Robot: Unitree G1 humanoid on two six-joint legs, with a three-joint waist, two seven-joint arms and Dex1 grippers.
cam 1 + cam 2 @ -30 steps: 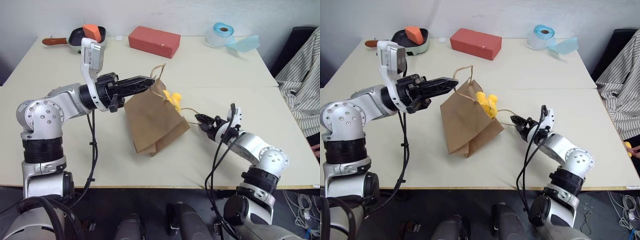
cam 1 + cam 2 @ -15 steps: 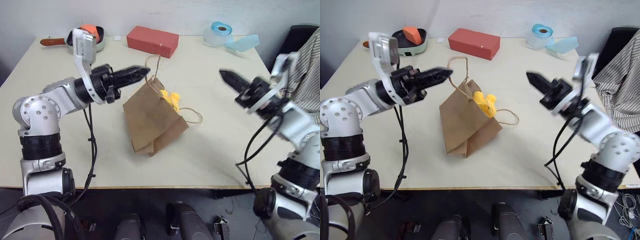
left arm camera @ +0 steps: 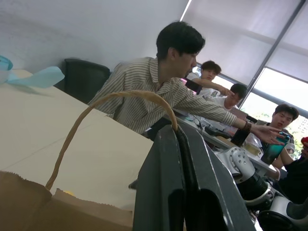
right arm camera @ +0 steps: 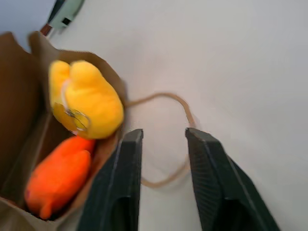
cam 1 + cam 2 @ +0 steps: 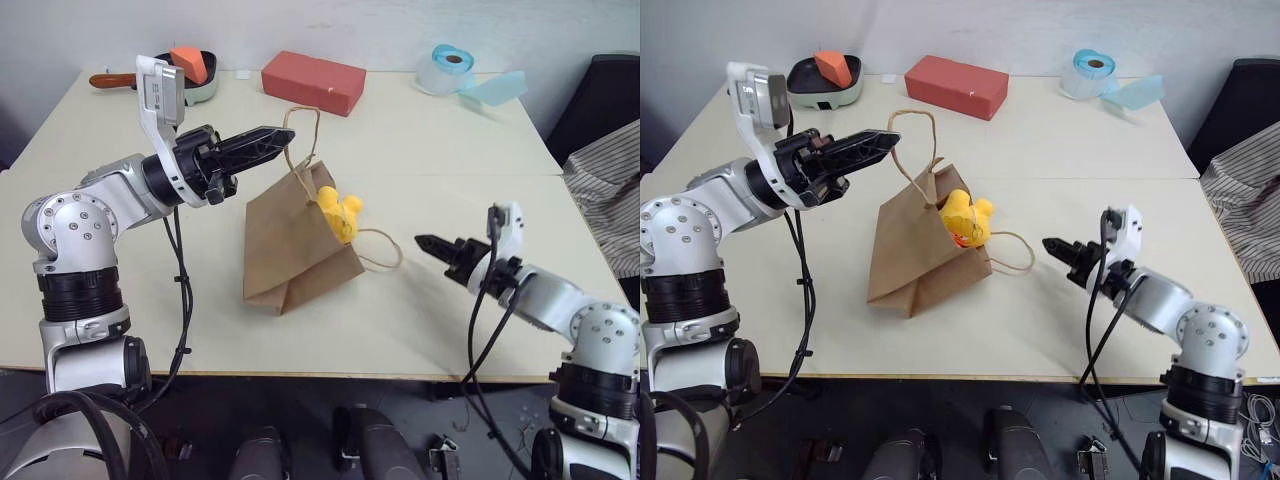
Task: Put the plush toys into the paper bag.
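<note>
Your left gripper [image 5: 285,136] is pinched shut on the upper cord handle [image 5: 303,135] of the paper bag [image 5: 290,245], holding the mouth up while the bag leans on the table [image 5: 440,330]. Yellow plush toy [image 5: 962,217] sits at the bag's mouth, half out; orange plush toy [image 4: 60,177] lies deeper inside, below it. Your right gripper [image 5: 428,243] hovers just beside the bag's mouth, fingers [image 4: 211,178] spread, holding nothing, with the lower handle loop [image 5: 382,249] lying on the table between it and the bag. Contact with that loop looks unlikely, but it's hard to tell.
</note>
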